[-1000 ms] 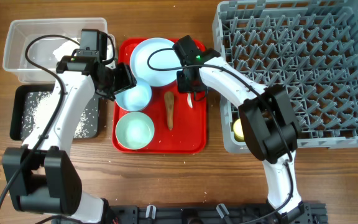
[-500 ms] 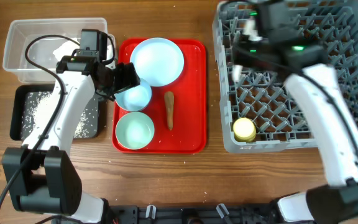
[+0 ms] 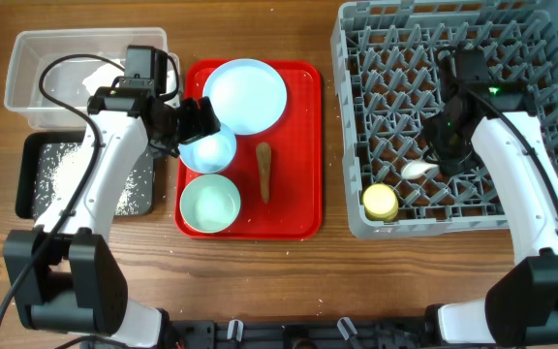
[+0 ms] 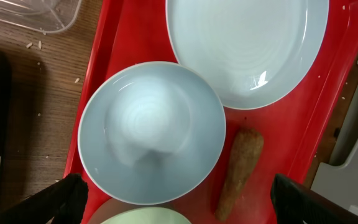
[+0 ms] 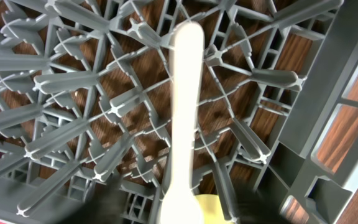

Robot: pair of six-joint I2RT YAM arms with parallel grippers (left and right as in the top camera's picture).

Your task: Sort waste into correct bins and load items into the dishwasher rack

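Found the clear plastic tub (image 3: pixel 25 60) and the black tray (image 3: pixel 23 176) at far left, with rice grains (image 3: pixel 61 170) in the tray. Saw the left gripper (image 3: pixel 194 121) spread wide over the pale-blue bowl (image 4: pixel 151 134) on the red tray (image 3: pixel 300 194), holding nothing, with the pale-blue plate (image 4: pixel 247 50) just beyond, the mint-green bowl (image 3: pixel 209 206) on the near side and the brown cone (image 4: pixel 238 165) beside. Further right, inside the dishwasher rack (image 3: pixel 531 58), saw the right gripper (image 3: pixel 438 155) half open, letting go of the white plastic spoon (image 5: pixel 185 106), low over the pegs and near the yellow cup (image 3: pixel 380 202). Judged the step in hand to be setting the spoon down: needed to keep the parted fingers clear of it and lift straight up, so as not to flick it out or snag a peg
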